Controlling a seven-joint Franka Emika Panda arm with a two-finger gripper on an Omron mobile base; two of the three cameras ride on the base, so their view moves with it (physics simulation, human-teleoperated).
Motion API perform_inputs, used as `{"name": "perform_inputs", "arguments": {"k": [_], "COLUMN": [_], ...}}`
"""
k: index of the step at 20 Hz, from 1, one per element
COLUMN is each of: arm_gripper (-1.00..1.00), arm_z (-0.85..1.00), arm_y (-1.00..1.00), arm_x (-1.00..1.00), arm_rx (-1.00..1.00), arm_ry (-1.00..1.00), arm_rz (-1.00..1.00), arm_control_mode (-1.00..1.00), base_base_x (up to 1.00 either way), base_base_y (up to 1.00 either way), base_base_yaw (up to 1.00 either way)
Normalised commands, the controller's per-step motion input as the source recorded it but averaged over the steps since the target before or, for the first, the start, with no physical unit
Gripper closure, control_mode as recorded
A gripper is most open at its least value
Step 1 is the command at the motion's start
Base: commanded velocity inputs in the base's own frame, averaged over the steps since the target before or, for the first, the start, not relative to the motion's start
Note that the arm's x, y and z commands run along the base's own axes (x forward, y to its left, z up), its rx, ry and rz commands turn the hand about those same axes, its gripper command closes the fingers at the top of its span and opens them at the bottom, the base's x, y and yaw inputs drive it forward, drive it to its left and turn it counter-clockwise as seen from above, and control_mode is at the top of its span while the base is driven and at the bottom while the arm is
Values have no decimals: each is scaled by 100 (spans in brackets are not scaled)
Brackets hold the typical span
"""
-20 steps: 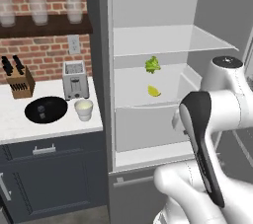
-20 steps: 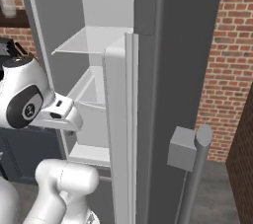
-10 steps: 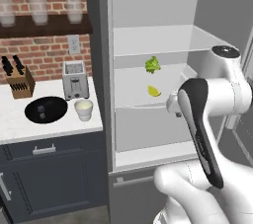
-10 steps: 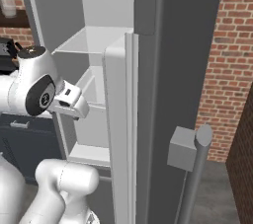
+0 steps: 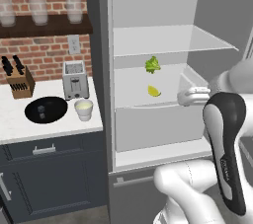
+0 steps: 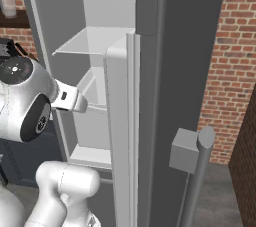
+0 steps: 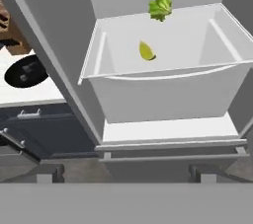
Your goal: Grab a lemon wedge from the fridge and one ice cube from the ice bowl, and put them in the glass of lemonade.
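With the fridge (image 5: 148,30) door swung wide, the lemon wedge (image 7: 146,51) sits mid-shelf, nearer the front edge beside a lettuce leaf (image 7: 160,6). The hand (image 7: 126,173) hangs outside with fingers spread wide, empty, facing the shelf's front edge, likely lining up a reach.

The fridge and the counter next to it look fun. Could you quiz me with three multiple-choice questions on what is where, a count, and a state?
1. Where does the lemon wedge lie?
A. on a shelf inside the fridge
B. in the ice bowl
C. on the toaster

2. How many tall clear glasses stand on the wall shelf?
A. one
B. three
C. five

3. How is the fridge door?
A. shut
B. taken off
C. swung open

Answers:
1 A: the yellow wedge sits on the white shelf, in front of the green leafy piece.
2 B: three stand in a row.
3 C: the white inside shows.
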Motion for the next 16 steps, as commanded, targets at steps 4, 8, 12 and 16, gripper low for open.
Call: {"name": "perform_inputs", "arguments": {"k": [4, 8, 12, 16], "arm_gripper": [-100, -100, -100, -100], "arm_z": [-29, -36, -5, 0], "arm_y": [0, 0, 0, -25], "arm_x": [63, 100, 87, 75], "arm_rx": [0, 0, -1, 0], "arm_ry": [-8, 0, 3, 0], "arm_rz": [1, 0, 0, 0], "arm_control_mode": [-100, -100, -100, -100], "base_base_x": [0, 0, 0, 0], "base_base_y": [0, 0, 0, 0], "base_base_yaw": [0, 0, 0, 0]}}
